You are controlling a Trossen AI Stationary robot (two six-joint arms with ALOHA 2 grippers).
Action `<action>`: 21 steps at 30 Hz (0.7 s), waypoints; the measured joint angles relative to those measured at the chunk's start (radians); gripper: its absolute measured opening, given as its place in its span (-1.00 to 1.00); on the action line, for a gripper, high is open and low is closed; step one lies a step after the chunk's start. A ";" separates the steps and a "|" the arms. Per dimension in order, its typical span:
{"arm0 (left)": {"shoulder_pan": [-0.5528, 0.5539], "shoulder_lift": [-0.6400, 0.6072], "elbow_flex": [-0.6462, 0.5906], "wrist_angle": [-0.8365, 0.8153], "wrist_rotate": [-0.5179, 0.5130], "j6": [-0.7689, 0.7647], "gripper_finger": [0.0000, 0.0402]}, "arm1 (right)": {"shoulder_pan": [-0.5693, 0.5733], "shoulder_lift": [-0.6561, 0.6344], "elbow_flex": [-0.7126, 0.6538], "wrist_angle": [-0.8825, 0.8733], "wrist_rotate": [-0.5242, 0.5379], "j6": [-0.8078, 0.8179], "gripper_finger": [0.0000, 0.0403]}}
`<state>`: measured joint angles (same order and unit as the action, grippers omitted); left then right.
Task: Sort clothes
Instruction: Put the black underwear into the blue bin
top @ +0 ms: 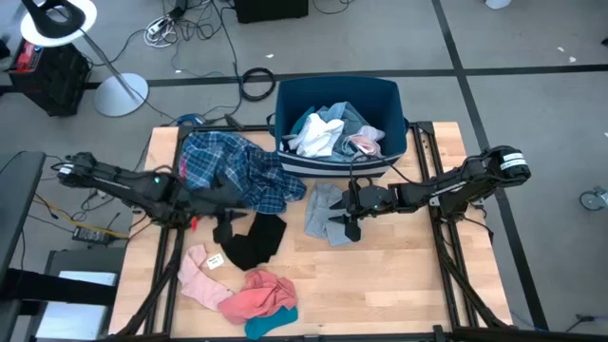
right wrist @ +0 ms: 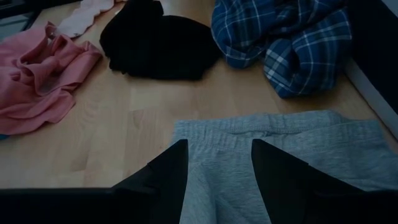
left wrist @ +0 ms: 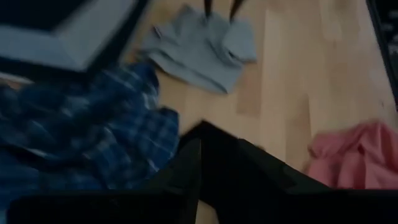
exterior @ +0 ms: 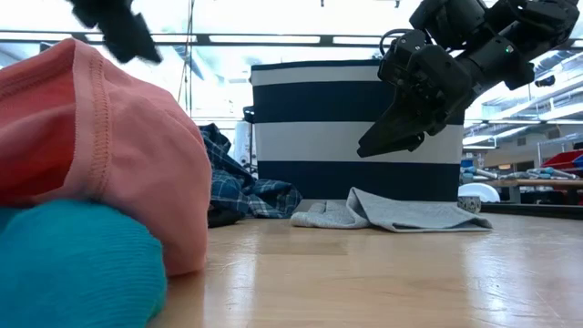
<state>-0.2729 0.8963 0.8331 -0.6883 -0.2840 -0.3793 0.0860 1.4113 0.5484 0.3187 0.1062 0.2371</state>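
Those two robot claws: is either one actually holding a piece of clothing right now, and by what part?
No. The right gripper hangs open above the grey garment, not touching it. The left gripper sits by the blue plaid shirt; no grip shows there.

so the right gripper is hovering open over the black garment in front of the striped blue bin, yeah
Not quite. The right gripper hangs open over the soft grey garment, not the black one. The crumpled black garment lies apart, nearer the blue plaid shirt. The high view shows it, and the right wrist view shows grey cloth just past its fingers. The striped blue bin stands behind.
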 joint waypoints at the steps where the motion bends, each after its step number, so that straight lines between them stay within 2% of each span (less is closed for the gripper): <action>1: -0.014 -0.001 -0.029 0.016 0.000 -0.018 -0.48 | 0.000 0.000 0.000 0.000 -0.001 0.000 -0.11; 8: -0.068 -0.001 -0.182 0.121 0.000 -0.096 -0.48 | 0.000 0.000 0.000 0.000 -0.002 0.020 -0.11; 14: -0.083 0.007 -0.247 0.137 0.005 -0.137 -0.48 | 0.000 0.000 0.000 0.000 -0.002 0.021 -0.11; 21: -0.083 0.007 -0.338 0.278 0.102 -0.187 -0.48 | 0.000 0.000 0.000 -0.002 -0.002 0.022 -0.11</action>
<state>-0.3561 0.9031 0.4951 -0.4102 -0.1818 -0.5659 0.0860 1.4113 0.5484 0.3172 0.1047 0.2592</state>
